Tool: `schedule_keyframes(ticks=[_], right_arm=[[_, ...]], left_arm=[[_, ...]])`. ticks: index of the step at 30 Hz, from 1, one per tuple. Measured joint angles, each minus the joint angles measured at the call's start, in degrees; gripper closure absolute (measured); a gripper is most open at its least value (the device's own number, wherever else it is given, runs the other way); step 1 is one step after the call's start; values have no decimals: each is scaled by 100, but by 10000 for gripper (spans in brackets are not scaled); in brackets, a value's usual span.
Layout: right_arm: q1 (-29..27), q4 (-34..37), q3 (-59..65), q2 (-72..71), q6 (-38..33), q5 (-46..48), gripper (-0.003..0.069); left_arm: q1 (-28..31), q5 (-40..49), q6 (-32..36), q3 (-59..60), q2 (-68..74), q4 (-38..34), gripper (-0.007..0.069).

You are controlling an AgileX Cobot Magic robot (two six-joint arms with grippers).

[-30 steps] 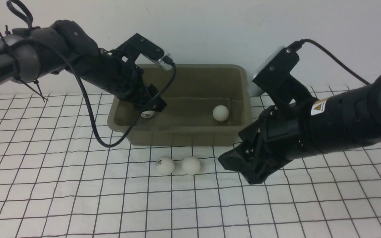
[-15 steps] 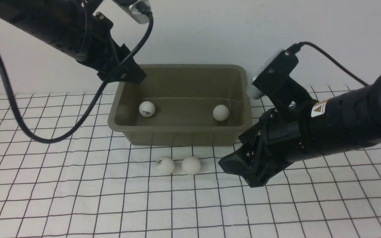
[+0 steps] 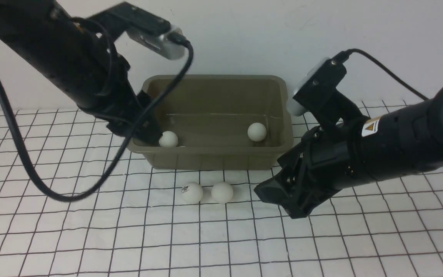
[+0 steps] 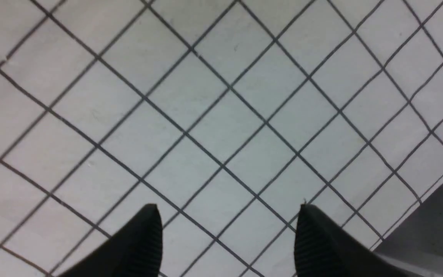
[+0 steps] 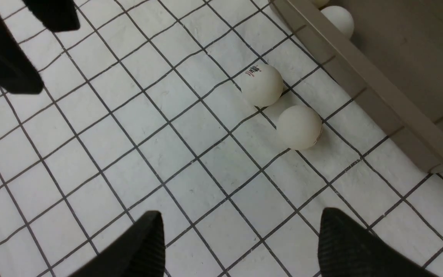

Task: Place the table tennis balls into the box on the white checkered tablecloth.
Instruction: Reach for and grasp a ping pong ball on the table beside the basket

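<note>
change: left gripper (image 4: 227,219) is coming down beside the olive-grey rectangular plastic box (image 3: 214,78); small white released ball (image 3: 168,139), at its tips earlier, is settling inside
left jaws: standing spread, pinching nothing, only white black-gridded tablecloth (image 4: 221,115) ahead
right jaws: right gripper (image 5: 240,242) hovering spread, empty; logo-printed white ball (image 5: 262,85) and plain white ball (image 5: 299,127) lying ahead, near box wall
meaning: probably two balls remaining
views: right wrist is catching a further boxed ball sliver (image 5: 320,2); front is hiding it behind left arm
</note>
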Motion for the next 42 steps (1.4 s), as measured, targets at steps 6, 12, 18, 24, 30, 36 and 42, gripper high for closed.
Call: schedule_keyframes(ticks=[6,12,18,24,30,36,42], right_arm=[[0,0,0,0,-11,0,176],[0,0,0,0,-33,-5,176],[0,0,0,0,-101,-69,176],[0,0,0,0,-143,-295,176],[0,0,0,0,-148,-341,176],[0,0,0,0,-148,-349,176],[0,0,-6,0,-148,-277,176]], left_arm=[[-6,-865,-87,900,-862,-186,209],[-6,-2991,229,1837,-1031,-654,209],[-6,-5593,1350,2355,-564,-1685,209],[-181,-6234,2145,2361,222,-2458,209],[-383,-6566,2422,2356,659,-2632,209],[-384,-6623,2459,2069,911,-2637,146],[-396,-6499,2459,1964,1105,-2968,101]])
